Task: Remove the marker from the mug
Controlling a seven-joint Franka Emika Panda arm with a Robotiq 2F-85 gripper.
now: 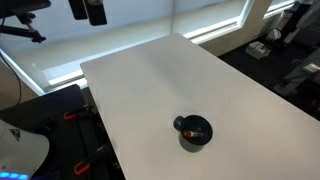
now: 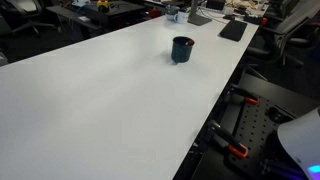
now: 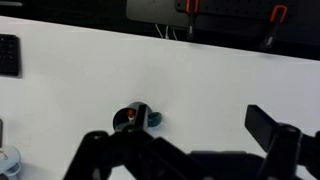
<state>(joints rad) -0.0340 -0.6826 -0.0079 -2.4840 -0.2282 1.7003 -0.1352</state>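
Observation:
The mug [image 1: 194,131] is small, dark and round, and stands upright on the white table [image 1: 150,80] near its front edge. It shows in both exterior views [image 2: 182,49]. The marker [image 1: 189,130] stands inside it with its red end showing at the rim. In the wrist view the mug [image 3: 140,118] lies far below, and the marker's red tip [image 3: 131,116] shows in it. My gripper [image 3: 178,132] is open and empty, high above the table. In an exterior view it hangs at the top edge [image 1: 90,10], far from the mug.
A black keyboard-like object [image 2: 232,30] and small clutter lie at the table's far end. Orange-handled clamps [image 3: 193,6] sit along the table edge. Office chairs and desks surround the table. A dark pad [image 3: 8,55] lies at the left in the wrist view.

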